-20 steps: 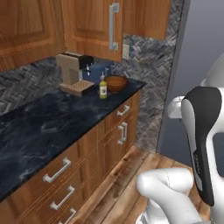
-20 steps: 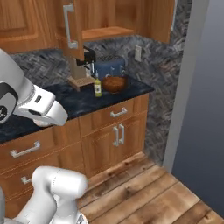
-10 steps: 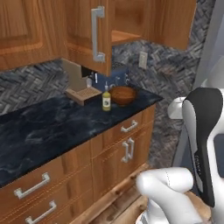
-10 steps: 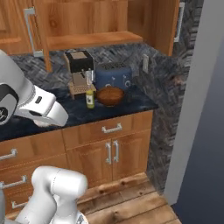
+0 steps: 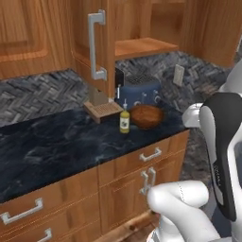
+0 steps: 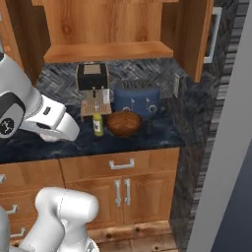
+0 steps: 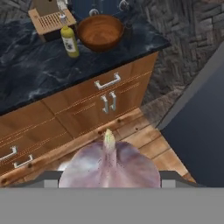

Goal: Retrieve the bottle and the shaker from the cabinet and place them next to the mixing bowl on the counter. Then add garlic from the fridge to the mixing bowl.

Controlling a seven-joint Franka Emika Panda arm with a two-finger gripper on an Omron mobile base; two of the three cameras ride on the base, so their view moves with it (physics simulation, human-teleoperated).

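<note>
While we look from the left base view, the bottle (image 5: 124, 121) stands on the worktop (image 5: 52, 146) just beside the mixing bowl (image 5: 146, 116), both near the worktop's right end and closer to its front edge than the blue toaster (image 5: 138, 90) behind them. We judge the bottle step done. We cannot make out a shaker, so that step stays uncertain.

From the right base view, the open cabinet (image 6: 106, 49) above shows a bare shelf. The bowl sits in front of the toaster, the bottle touching or almost touching its left side, and a coffee machine (image 6: 93, 87) stands at the back wall. Right of the worktop's end, there is a stone-tiled wall.

From the hand view, the garlic (image 7: 109, 166) sits between the gripper's (image 7: 109, 177) jaws, closed narrowly around it, well apart from the bowl. What remains is carrying it over the front edge and releasing it into the bowl. The room above the bowl looks open; the bottle close by and the toaster behind are the things to avoid.
</note>
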